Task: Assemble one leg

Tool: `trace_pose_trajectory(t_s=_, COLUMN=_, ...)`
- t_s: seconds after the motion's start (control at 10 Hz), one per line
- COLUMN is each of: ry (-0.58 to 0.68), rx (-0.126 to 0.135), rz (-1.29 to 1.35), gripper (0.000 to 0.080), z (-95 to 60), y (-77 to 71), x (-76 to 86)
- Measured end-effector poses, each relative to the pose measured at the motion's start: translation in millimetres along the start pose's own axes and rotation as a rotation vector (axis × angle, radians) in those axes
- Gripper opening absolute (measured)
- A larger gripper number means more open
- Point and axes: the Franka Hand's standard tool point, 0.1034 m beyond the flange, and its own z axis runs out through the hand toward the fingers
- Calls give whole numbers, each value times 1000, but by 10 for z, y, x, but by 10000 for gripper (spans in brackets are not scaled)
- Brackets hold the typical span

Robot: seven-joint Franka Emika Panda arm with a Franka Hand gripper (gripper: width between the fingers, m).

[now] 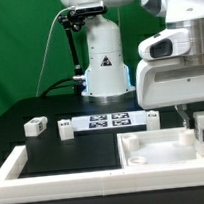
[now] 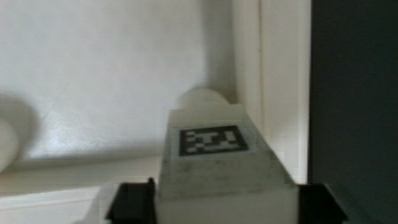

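While closing on the leg [image 2: 217,150], gripper [image 2: 221,205] above white panel [image 1: 160,153] on black table [image 1: 16,116], green curtain [image 1: 14,37] behind.

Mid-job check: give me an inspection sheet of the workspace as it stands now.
Surface: black table, white raised rim at front; marker board flat mid-table.
Job's things: small white plastic leg with square tag, at the large flat white square panel, contact unclear; two matching legs loose on the exterior view's left.
Clutter: nothing seen.
Grippers: two-finger gripper closing on the leg.
Cables: dark cable arcing beside white arm base.
Surroundings: green backdrop.
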Motion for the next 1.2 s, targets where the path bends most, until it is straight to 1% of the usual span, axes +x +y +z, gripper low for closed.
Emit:
trace_pose_trajectory(t_s=0.1, ry=0, rx=0, rz=-1, gripper=289, z=0, y=0, x=0)
trace_pose_trajectory(t_s=0.2, ry=2, rx=4, rz=87, gripper=291, z=3, y=0, x=0)
trace_pose_trajectory(t_s=0.3, ry=13, rx=8, rz=271, gripper=291, z=8, y=2, x=-4)
trace_pose_trajectory(t_s=0.4, ry=28, rx=15, rz=399, gripper=291, z=10, y=5, x=-11)
trace_pose_trajectory(t_s=0.6, ry=40, rx=45, rz=701, gripper=291, z=13, y=15, x=-20)
trace_pose_trajectory(t_s=0.7, ry=47, rx=49, rz=825, gripper=291, z=16, y=17, x=-21)
trace_pose_trajectory(t_s=0.8, ry=46, rx=64, rz=911, gripper=291, z=17, y=23, x=-22)
trace_pose_trajectory(t_s=0.9, ry=34, rx=79, rz=1068, gripper=292, z=19, y=20, x=-26)
trace_pose_trajectory(t_s=1.2, ry=13, rx=99, rz=1448, gripper=292, z=23, y=6, x=-28)
